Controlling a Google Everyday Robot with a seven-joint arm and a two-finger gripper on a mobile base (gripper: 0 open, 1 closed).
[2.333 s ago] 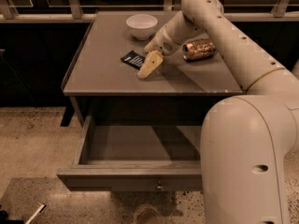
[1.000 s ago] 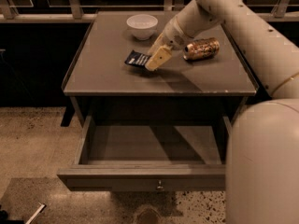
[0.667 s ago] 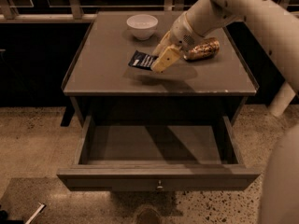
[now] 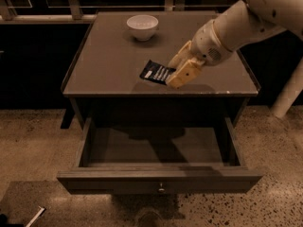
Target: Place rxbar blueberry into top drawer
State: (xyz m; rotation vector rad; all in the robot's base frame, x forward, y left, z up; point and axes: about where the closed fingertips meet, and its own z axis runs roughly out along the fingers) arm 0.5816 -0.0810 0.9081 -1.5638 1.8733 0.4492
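The rxbar blueberry (image 4: 155, 73), a flat dark navy bar with white lettering, is held in the air above the front part of the tabletop. My gripper (image 4: 176, 74) is shut on its right end, with tan fingers (image 4: 186, 72) pointing down and left. The top drawer (image 4: 159, 179) is pulled out below the tabletop, its inside bare, with a small round knob (image 4: 161, 189) at the centre of its front panel. The bar hangs over the table's front edge region, above and behind the drawer's opening.
A white bowl (image 4: 142, 26) stands at the back of the grey-brown table (image 4: 104, 65). My white arm (image 4: 246, 22) reaches in from the upper right. A speckled floor lies around the table, with a white leg (image 4: 289, 96) at the right.
My gripper has lifted the bar off the tabletop and carried it forward toward the table's front edge. The gold-brown can is no longer visible behind the arm.
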